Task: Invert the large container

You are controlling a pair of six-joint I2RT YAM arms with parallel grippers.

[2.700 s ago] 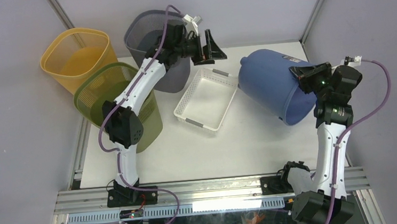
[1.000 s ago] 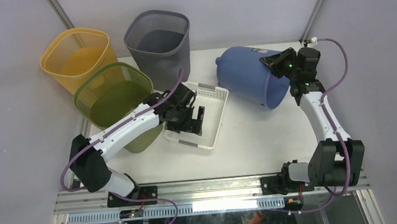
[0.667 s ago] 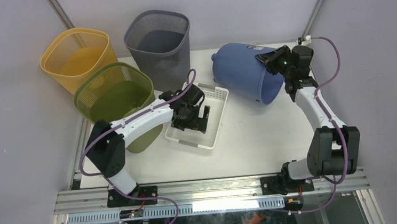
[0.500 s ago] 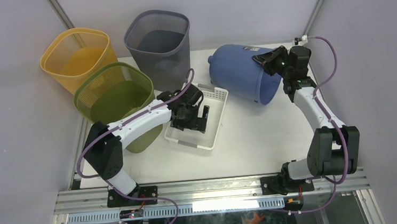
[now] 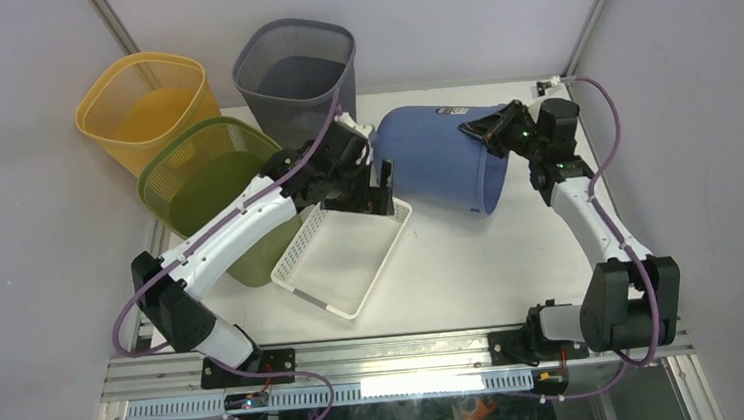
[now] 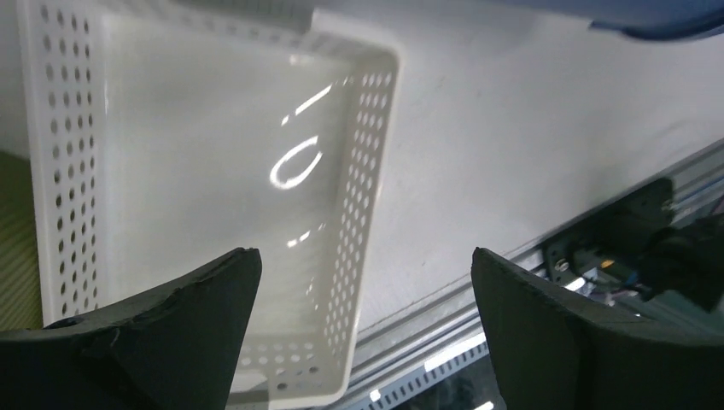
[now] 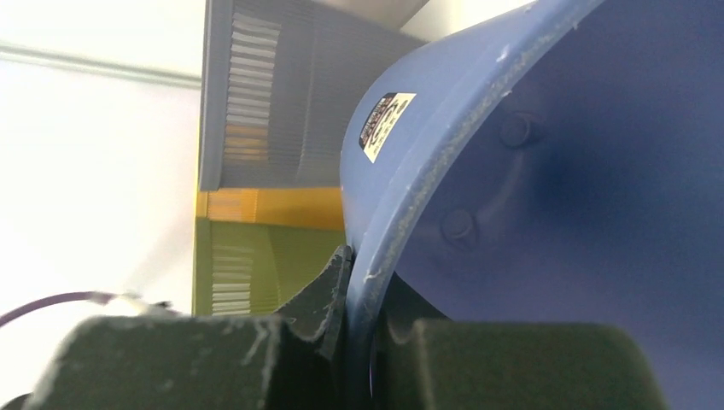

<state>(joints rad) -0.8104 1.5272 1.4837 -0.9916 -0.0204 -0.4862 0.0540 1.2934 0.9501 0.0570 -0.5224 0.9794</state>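
The large container [image 5: 434, 155] is a blue bucket lying tilted on its side, its closed base to the left and its mouth toward the near right. My right gripper [image 5: 482, 131] is shut on its rim, one finger outside the wall and one inside. In the right wrist view the blue wall [image 7: 529, 171] runs between the fingers of the right gripper [image 7: 363, 282]. My left gripper [image 5: 371, 185] hangs open and holds nothing, just left of the bucket's base and over the far end of the white tray [image 5: 294, 286]. Contact with the bucket cannot be told.
A grey mesh bin [image 5: 295, 71], a yellow bin [image 5: 144, 103] and a green bin [image 5: 210, 178] stand at the back left. The perforated white tray [image 6: 213, 171] lies slanted under my left gripper [image 6: 363, 256]. A metal rail [image 5: 389, 354] runs along the near edge.
The right gripper has carried the bucket further left, still gripping its rim. The left gripper came down over the tray, and the tray slid toward the near left.
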